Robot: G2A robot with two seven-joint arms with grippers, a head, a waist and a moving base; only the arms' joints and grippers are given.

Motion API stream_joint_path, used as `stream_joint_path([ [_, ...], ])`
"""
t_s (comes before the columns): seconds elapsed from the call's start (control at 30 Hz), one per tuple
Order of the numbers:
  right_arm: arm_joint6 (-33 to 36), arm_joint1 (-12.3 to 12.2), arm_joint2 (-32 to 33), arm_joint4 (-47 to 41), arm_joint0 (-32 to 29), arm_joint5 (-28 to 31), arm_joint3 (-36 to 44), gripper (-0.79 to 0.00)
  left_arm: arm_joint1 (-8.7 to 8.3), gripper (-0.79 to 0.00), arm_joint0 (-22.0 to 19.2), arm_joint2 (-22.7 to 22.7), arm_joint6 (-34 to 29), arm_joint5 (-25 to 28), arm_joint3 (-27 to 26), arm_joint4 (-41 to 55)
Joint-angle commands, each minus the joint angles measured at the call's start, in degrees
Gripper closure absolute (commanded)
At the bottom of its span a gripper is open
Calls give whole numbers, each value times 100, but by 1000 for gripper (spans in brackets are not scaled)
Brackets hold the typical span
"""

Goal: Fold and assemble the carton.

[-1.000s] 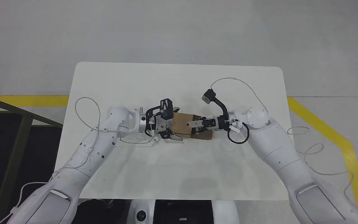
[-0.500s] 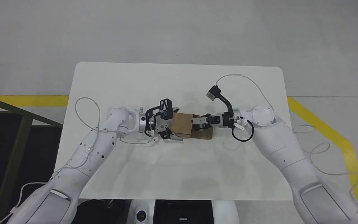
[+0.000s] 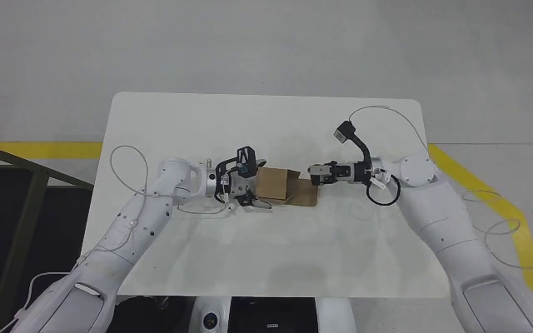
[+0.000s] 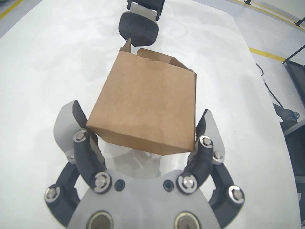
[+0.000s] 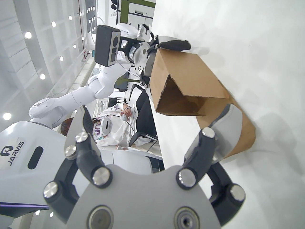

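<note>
**While my left pincer is open around the one carton, my right stands open beside it**

Since only one carton (image 3: 273, 185) is on the tabletop (image 3: 166, 116), I start there. It is plain brown cardboard, lying on its side near the middle. Its mouth gapes toward my right arm, and one long flap (image 3: 306, 198) lies flat on the surface.

My left pincer (image 3: 250, 188) is open around the carton's shut end. One finger stands beside each of two opposite walls, as my left wrist view shows (image 4: 140, 120). My right pincer (image 3: 314, 174) is spread wide with nothing in it, just beside the mouth end.

From my right wrist (image 5: 155, 113), one finger (image 5: 228, 120) of the right pincer crosses in front of the flat flap (image 5: 240, 129). It does not touch the flap. The other finger stands in free air.

Two thin white cables loop over the tabletop. One (image 3: 125, 162) is by my left arm and the other (image 3: 379, 112) by my right.

My left pincer covers the carton's shut end from above. From my left wrist, the carton (image 4: 145, 106) partly hides one dark pad (image 4: 138, 30) of the right pincer. Shadow makes the carton's inside hard to make out.
</note>
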State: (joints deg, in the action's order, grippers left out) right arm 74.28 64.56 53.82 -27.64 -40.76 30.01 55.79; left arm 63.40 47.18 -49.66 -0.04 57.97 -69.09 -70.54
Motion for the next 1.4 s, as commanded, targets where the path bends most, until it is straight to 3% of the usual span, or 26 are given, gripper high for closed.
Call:
stream_joint_path([
  [0.0,-9,23,-79,41,73,9,2,-785,4,-785,3,2,4,3,-1,4],
  [0.33,-70,179,-746,86,420,71,-20,-785,20,-785,-5,-2,1,3,14,-3],
  [0.67,-79,148,-1176,-94,471,80,50,-785,26,-785,-7,11,16,3,8,-22],
  [1.37,-546,318,-1529,-1050,264,547,-408,-785,35,-785,-3,26,11,3,-2,-15],
])
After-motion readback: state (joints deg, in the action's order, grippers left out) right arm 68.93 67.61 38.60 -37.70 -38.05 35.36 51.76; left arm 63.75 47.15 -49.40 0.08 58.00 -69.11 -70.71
